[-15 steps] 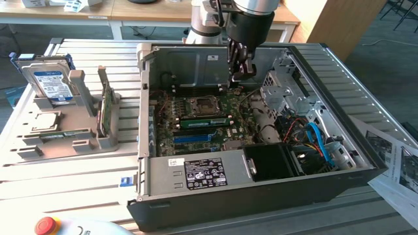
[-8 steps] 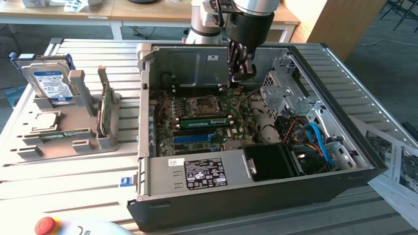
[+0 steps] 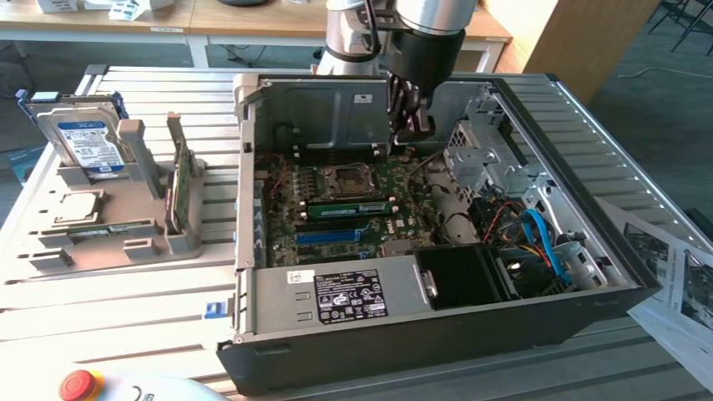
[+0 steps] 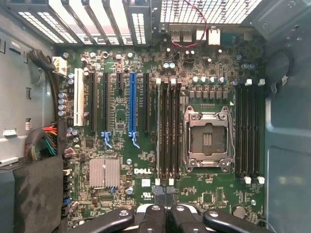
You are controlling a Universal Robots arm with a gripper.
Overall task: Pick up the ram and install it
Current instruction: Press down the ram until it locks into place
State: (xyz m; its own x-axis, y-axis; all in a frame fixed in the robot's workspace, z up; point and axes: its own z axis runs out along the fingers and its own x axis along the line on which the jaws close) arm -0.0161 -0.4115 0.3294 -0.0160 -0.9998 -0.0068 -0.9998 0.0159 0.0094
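Red button (image 3: 80, 384): sat nearest the camera, toward the exterior view's left, on a pale rounded housing.
Computer case (image 3: 446, 342): lay open on the slatted table (image 3: 112, 309), with its dark front wall closest.
Power supply (image 3: 334, 296): was a silver box with a black label, just behind that front wall.
Printed papers (image 3: 680, 284): lay on the table beside the case, at the exterior view's right.
Blue cables (image 3: 543, 238): curved through the case on the exterior view's right, next to a black shroud (image 3: 462, 276).
Grey holder (image 3: 123, 242): stood on the table at the exterior view's left, apart from the case.
Motherboard (image 3: 334, 238): lay green and flat on the case floor, with blue and black slots across it.
Ram (image 3: 351, 209): was a long green stick that appeared to stand in one of the black slots. It was on the near side of the CPU socket (image 3: 346, 177) and clear of the gripper.
Green card (image 3: 179, 188): stood on edge in the holder and was broader than the ram.
Hard drive (image 3: 80, 138): stood upright at the holder's far end, with its blue label facing the camera.
Gripper (image 3: 410, 125): hung above the middle of the motherboard, to the near side of the socket. Its fingers (image 4: 151, 218) were pressed together and gripped nothing, and in the wrist view they met in line with the bank of black slots.
Wooden desks (image 3: 279, 25): stood past the table, farthest back.
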